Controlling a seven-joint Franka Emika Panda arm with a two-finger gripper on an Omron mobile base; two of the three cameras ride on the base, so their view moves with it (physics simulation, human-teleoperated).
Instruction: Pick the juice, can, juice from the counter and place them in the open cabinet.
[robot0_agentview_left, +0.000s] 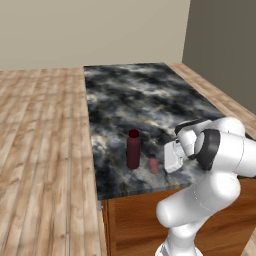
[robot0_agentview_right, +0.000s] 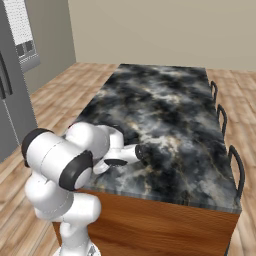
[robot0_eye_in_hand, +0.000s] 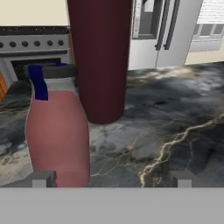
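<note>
1. Your white arm rises from its base at the near end of the bench, its dark-banded elbow bent high above the bench edge.
2. Your forearm reaches forward and low, so the wrist lies roughly level, just above the bench top.
3. Your gripper (robot0_eye_in_hand: 111, 179) points along the surface; its jaws stand wide apart and hold nothing.
4. Two small grey fingertips (robot0_eye_in_hand: 43, 179) show, one at each side.

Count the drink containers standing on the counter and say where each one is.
2. A tall dark maroon bottle stands near the front edge of the counter; a shorter pink bottle stands beside it, toward the open gripper. The arm may hide others.
</note>
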